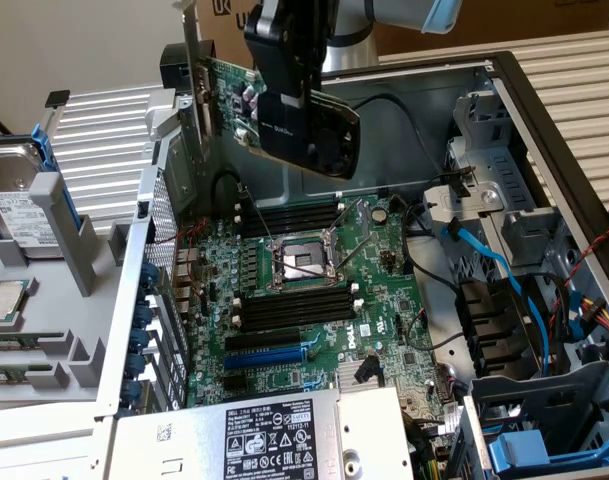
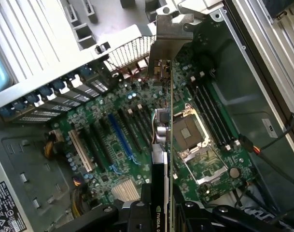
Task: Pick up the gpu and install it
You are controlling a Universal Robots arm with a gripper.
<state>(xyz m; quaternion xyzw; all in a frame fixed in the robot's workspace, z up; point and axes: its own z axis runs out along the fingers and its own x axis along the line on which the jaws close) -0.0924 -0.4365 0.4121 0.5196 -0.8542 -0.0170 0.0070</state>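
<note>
Pincer (image 1: 287, 95) clamped on the gpu (image 1: 234, 85), jaws part-way in and pinching the card across its thickness. In the wrist view the fingers sit either side of the edge-on board.

The card hangs in the air, upright and tilted, well above the motherboard (image 1: 314, 300) and touching nothing. Its black cooler (image 1: 319, 135) faces the exterior camera, and its silver bracket (image 1: 192, 70) sticks up at the far end.

My read on handling: it looks light, thin and stiff, so it won't sag. It is fragile, though, with bare components on the green face and a contact edge that shouldn't be knocked. The cooler block and the board's plain edges look like the safest places to squeeze. The bracket is smooth metal and looks slippery.

Looking down from the wrist, the card's edge runs just beside the processor socket (image 2: 190, 133), with the blue slot (image 2: 120, 137) off to the other side and apart from it.

Around it is the open case (image 1: 544, 120), and the hard drive (image 1: 9, 185) sits outside the case at the exterior view's left.
</note>
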